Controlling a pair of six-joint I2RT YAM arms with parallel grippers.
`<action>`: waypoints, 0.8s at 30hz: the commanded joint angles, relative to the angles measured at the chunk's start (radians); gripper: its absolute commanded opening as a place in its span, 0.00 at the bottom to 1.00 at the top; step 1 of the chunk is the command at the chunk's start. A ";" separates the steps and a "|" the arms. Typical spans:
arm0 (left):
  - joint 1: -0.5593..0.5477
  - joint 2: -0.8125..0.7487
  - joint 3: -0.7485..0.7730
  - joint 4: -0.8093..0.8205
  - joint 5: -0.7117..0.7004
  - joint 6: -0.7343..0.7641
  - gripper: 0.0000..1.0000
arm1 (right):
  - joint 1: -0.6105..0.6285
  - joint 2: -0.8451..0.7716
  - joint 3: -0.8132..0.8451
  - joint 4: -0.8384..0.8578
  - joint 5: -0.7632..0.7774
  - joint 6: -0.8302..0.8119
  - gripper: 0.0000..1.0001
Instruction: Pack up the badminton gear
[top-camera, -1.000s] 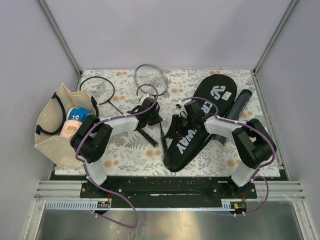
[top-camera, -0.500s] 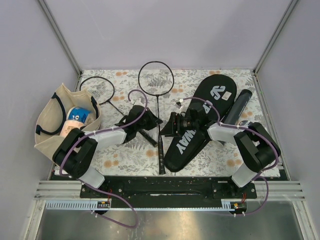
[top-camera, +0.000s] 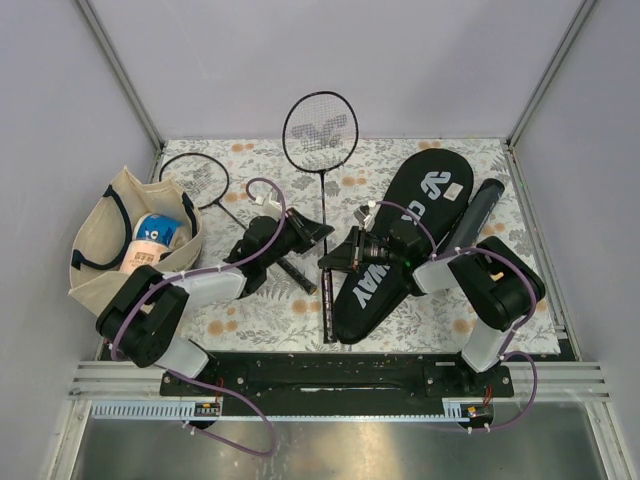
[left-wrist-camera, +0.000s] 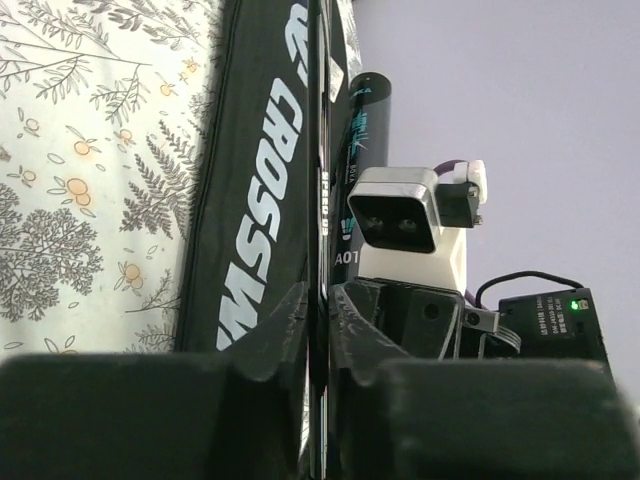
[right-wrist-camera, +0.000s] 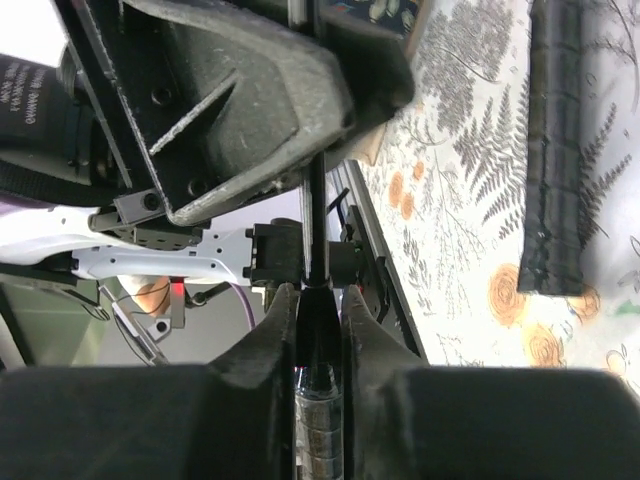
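Top external view: one racquet (top-camera: 321, 132) is held tilted up off the tabletop (top-camera: 270, 305), with its strung head high beyond both sets of jaws. Its grip end is low on the near side of them, just beside the edge of the CROSSWAY cover (top-camera: 370, 300).
Left jaws: together, clamped on the thin shaft; the left wrist view shows it pinched between them.
Right jaws: closed around the same racquet lower down, where the shaft thickens toward the handle. They hug it on both sides in the right wrist view, though how firmly cannot be told.
Cover: flat on the tabletop beneath and outward of the right jaws. Whether its mouth is open cannot be told.
Other gear: the second racquet (top-camera: 193, 180) lies flat outward of the left jaws, its handle running under them. The tube (top-camera: 478, 208) lies past the cover, well apart from both jaws.
Likely step: steering the held racquet toward the cover.
Risk, bending: two grips share one slender shaft, so arms moving out of step would flex or twist it.
Risk, slipping: the smooth shaft could turn in the left jaws and the head swing down.
Risk, pushing: nothing pins the cover, so the grip end may shove it instead of entering.
Risk, sweeping: a low left arm could drag the second racquet's handle.
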 joint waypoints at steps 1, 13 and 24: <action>0.004 -0.026 0.005 0.119 0.006 0.013 0.35 | 0.004 -0.049 -0.014 0.141 0.008 0.043 0.01; 0.001 -0.265 0.005 -0.224 -0.030 0.353 0.78 | -0.111 -0.320 -0.035 -0.167 0.141 0.030 0.00; -0.235 -0.293 0.093 -0.591 -0.303 0.645 0.71 | -0.269 -0.809 0.054 -0.875 0.353 -0.289 0.00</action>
